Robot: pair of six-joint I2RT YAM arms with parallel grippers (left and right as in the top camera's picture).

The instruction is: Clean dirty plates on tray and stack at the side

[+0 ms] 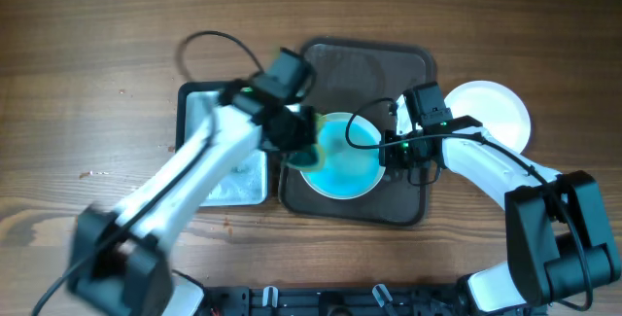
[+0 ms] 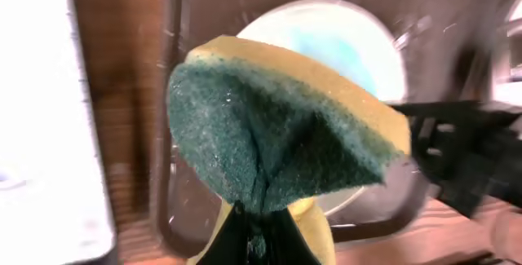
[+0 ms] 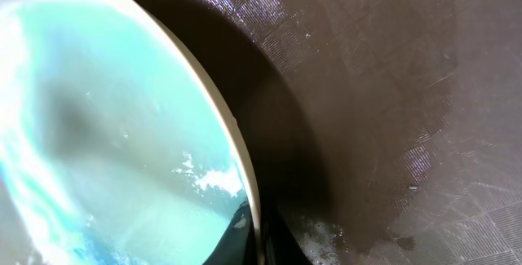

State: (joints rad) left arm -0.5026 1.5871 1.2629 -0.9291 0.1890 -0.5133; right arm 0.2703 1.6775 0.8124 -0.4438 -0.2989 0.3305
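Right fingers [image 3: 236,249] pinch the rim of the smeared plate [image 1: 340,156], one finger above & one below the edge. Plate looks tipped up off the tray [image 1: 369,63]; the wrist view shows a shadow under it. Left fingers [image 2: 241,245] are pressed onto a sponge [image 2: 277,126], squeezing it into a fold, green scrub side out, yellow foam behind. Sponge is at the plate edge opposite the right fingers, held well above it.

Handling, as I judge it: plate looks stiff, light & thin-rimmed, material unclear. It's wet w/ blue film + foam specks, so prob. slippery. The rim pinch is the only real hold & it's a small one. Sponge pressure should run toward the right fingers, not across them, or the plate may pivot or slide out. Sponge is soft & gives under load, so the low pinch suits it.

A plain white plate [image 1: 491,112] lies on the surface beyond the right fingers, outside the tray. A pale tray [image 1: 224,160] sits behind the left fingers.
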